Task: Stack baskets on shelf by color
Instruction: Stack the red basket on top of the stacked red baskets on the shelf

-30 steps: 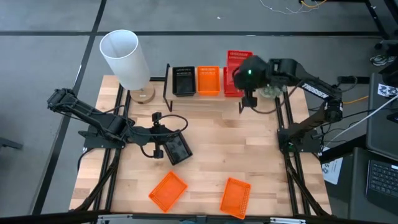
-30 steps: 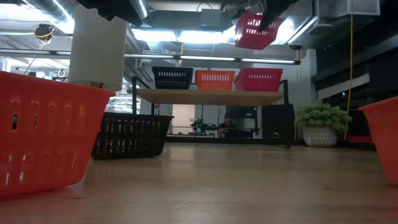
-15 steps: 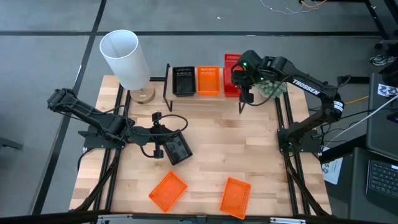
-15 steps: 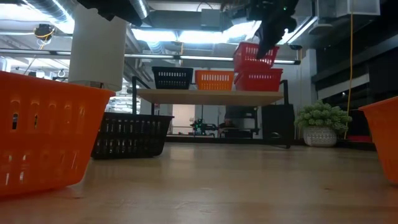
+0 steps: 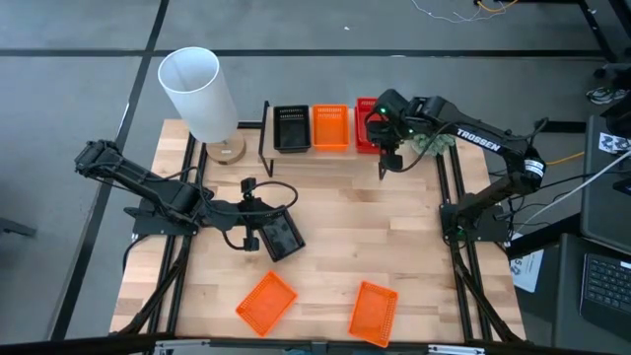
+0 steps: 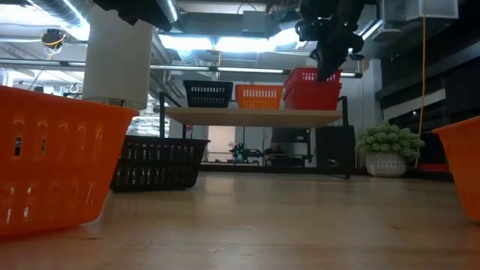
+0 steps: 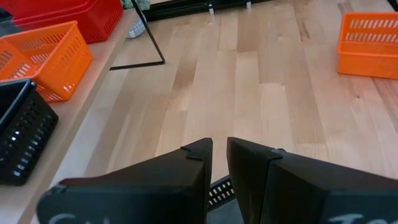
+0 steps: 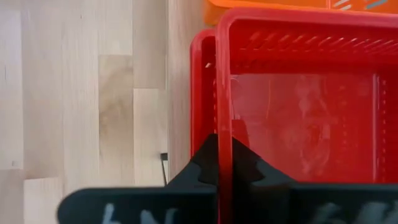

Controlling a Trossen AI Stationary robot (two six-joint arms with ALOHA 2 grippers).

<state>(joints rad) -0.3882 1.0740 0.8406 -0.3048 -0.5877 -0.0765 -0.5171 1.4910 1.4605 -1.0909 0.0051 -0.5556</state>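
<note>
Nesting red basket [image 8: 298, 118] into red one on shelf [image 6: 255, 115], right gripper [image 5: 383, 126] jaws clamped on its rim | left gripper [image 5: 258, 240] empty above black basket [image 5: 281, 235] on table [image 5: 335, 227] | two orange baskets [image 5: 266, 301] unshelved.

The low light-wood shelf on black legs [image 5: 264, 126] carries a black plastic mesh basket [image 5: 291, 128], an orange mesh basket [image 5: 329, 126] beside it, and a red mesh basket [image 6: 319, 97] at its right end. A second red basket [image 8: 298, 99] sits nested in that one, its rim pinched by the right gripper [image 5: 386, 148]. Nearer than the shelf lie another black basket [image 5: 279, 236] and two orange baskets [image 5: 266, 301] [image 5: 374, 313].
</note>
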